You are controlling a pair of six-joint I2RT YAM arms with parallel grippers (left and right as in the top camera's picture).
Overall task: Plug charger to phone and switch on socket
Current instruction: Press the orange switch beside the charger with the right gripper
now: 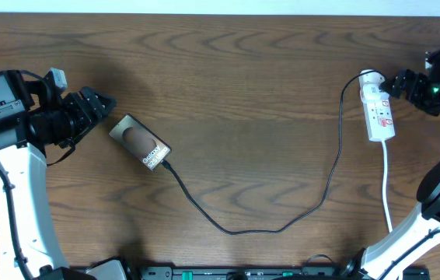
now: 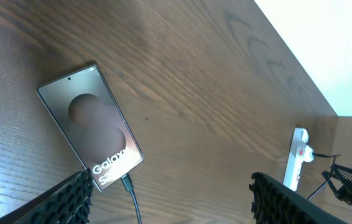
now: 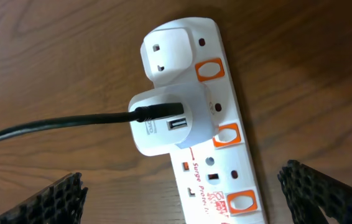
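Note:
The phone (image 1: 140, 141) lies flat on the wooden table, bronze with white "Galaxy" lettering (image 2: 92, 124). The charger, a thin black cable (image 1: 235, 230), loops from it across the table to a white adapter (image 3: 163, 121) plugged into the socket (image 1: 378, 109). Its slim plug tip (image 2: 126, 182) sits in the phone's lower edge. My left gripper (image 1: 103, 109) is open just left of the phone, with nothing between its fingers (image 2: 173, 205). My right gripper (image 1: 395, 84) is open above the socket (image 3: 219, 155), one finger on each side. The socket has orange switches (image 3: 227, 134).
The socket's white cord (image 1: 385, 183) runs toward the table's front edge on the right. The table's far edge meets a pale wall (image 2: 325, 50). Bare wood lies between phone and socket, crossed only by the cable.

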